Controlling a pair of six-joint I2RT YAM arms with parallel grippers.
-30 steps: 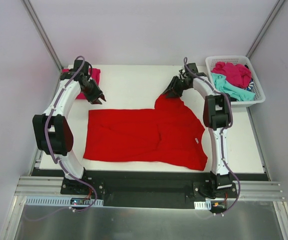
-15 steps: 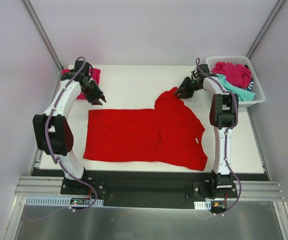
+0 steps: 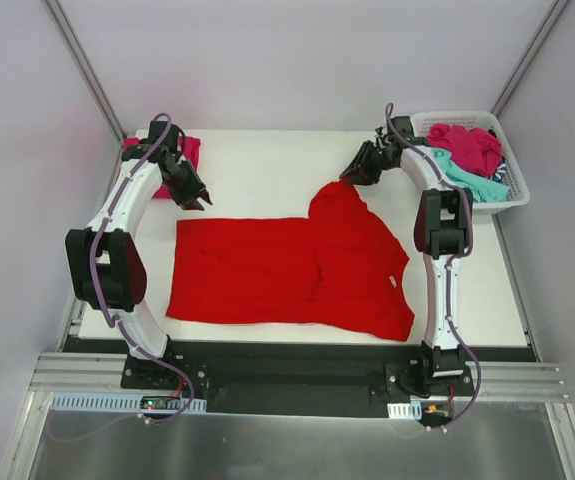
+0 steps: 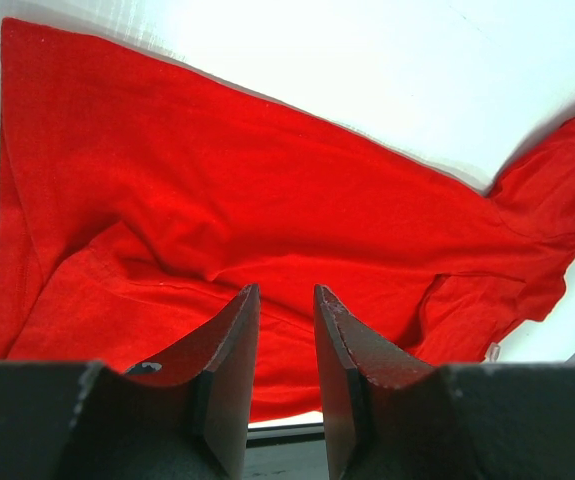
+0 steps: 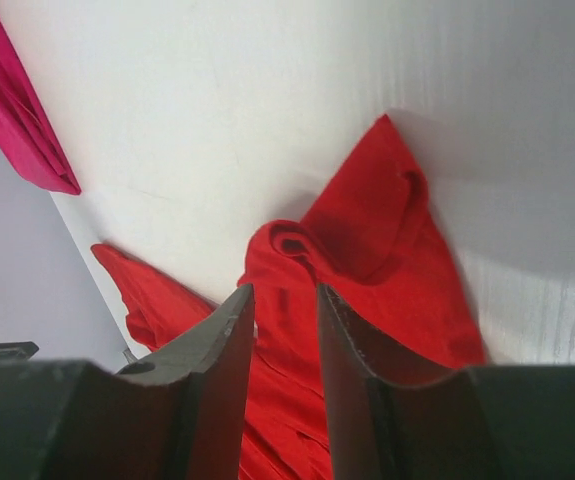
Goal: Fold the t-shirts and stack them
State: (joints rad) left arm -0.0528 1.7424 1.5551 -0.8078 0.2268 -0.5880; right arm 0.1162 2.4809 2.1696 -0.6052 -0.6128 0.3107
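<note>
A large bright red t-shirt (image 3: 287, 265) lies spread across the middle of the table, one sleeve (image 3: 335, 198) pointing to the back right. My right gripper (image 3: 352, 177) hovers just behind that sleeve, open and empty; the right wrist view shows the rumpled sleeve (image 5: 367, 230) beyond its parted jaws (image 5: 285, 300). My left gripper (image 3: 199, 200) hangs over the shirt's back left corner, open and empty, with the red cloth (image 4: 217, 190) below its jaws (image 4: 287, 295). A folded magenta-pink shirt (image 3: 185, 150) lies at the back left corner and also shows in the right wrist view (image 5: 17, 110).
A white lattice basket (image 3: 512, 195) stands at the back right with a magenta shirt (image 3: 465, 145) and a teal shirt (image 3: 462, 180) heaped in it. The right arm's forearm runs close beside the basket. Bare white table (image 3: 267, 165) lies behind the red shirt.
The right gripper has moved off the red sleeve, first to the right, then back. The sleeve, peaked up at the gripper before, now lies lower on the table. The left arm has not moved.
</note>
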